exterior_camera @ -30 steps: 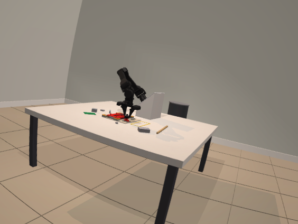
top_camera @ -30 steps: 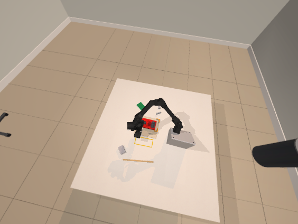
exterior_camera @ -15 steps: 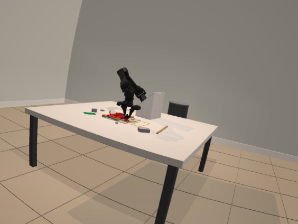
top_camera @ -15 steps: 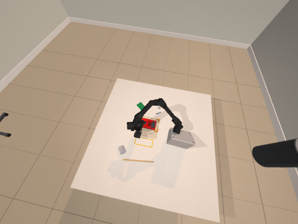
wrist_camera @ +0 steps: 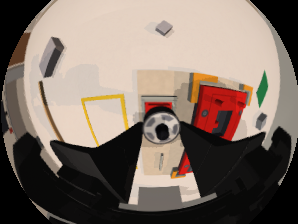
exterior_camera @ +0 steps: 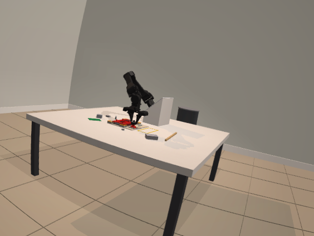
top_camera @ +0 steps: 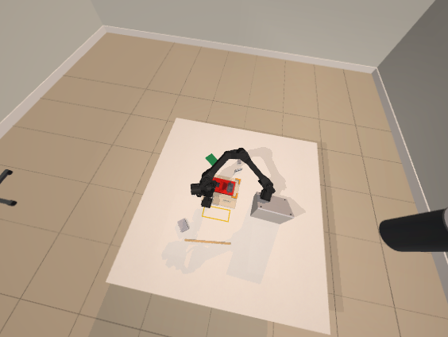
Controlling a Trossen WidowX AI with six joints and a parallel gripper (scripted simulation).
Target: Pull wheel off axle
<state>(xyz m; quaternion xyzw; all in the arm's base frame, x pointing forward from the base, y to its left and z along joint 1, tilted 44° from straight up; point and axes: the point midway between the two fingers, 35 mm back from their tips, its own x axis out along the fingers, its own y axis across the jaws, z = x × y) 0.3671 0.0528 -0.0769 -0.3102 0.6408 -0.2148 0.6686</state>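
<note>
In the wrist view my gripper (wrist_camera: 161,125) is shut on the wheel (wrist_camera: 161,125), a small round dark wheel with a pale hub, held between the two black fingers over the tan board (wrist_camera: 158,86). The yellow marked rectangle (wrist_camera: 85,119) (top_camera: 216,218) (exterior_camera: 147,130) lies on the table just beside the board. In the top and exterior views the gripper (top_camera: 206,201) (exterior_camera: 134,122) hangs over the board's edge nearest the rectangle, next to the red fixture (top_camera: 223,186) (exterior_camera: 122,121) (wrist_camera: 220,112). The axle is hidden under the wheel.
A grey arm base block (top_camera: 272,208) (exterior_camera: 161,111) stands beside the board. A small grey block (top_camera: 183,225) (exterior_camera: 151,136) (wrist_camera: 52,56) and a thin wooden stick (top_camera: 207,242) (exterior_camera: 170,136) lie beyond the rectangle. A green card (top_camera: 210,159) (exterior_camera: 94,119) (wrist_camera: 262,87) lies on the other side.
</note>
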